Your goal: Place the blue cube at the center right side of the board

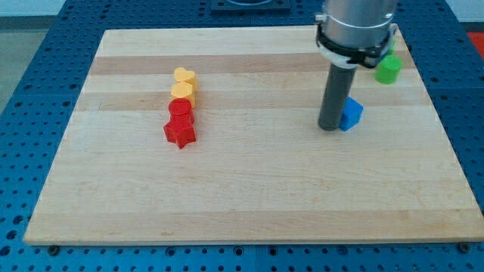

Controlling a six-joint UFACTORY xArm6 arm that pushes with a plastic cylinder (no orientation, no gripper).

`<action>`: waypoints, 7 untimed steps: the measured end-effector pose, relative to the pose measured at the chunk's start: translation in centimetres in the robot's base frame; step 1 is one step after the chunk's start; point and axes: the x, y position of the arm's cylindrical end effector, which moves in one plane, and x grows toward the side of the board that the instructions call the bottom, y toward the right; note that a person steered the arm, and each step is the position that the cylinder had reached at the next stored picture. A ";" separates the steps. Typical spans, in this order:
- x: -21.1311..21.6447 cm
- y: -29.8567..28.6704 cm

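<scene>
A blue cube lies on the wooden board, right of the middle. My tip rests on the board directly against the cube's left side, and the rod hides part of the cube. The arm's grey body comes down from the view's top above the rod.
A green block sits near the board's top right corner. Left of the middle stand a yellow heart, a yellow block, a red cylinder and a red star in a touching column. Blue perforated table surrounds the board.
</scene>
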 end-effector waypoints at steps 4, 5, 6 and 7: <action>-3.6 6.7; -3.7 7.6; -3.7 8.3; -3.7 8.4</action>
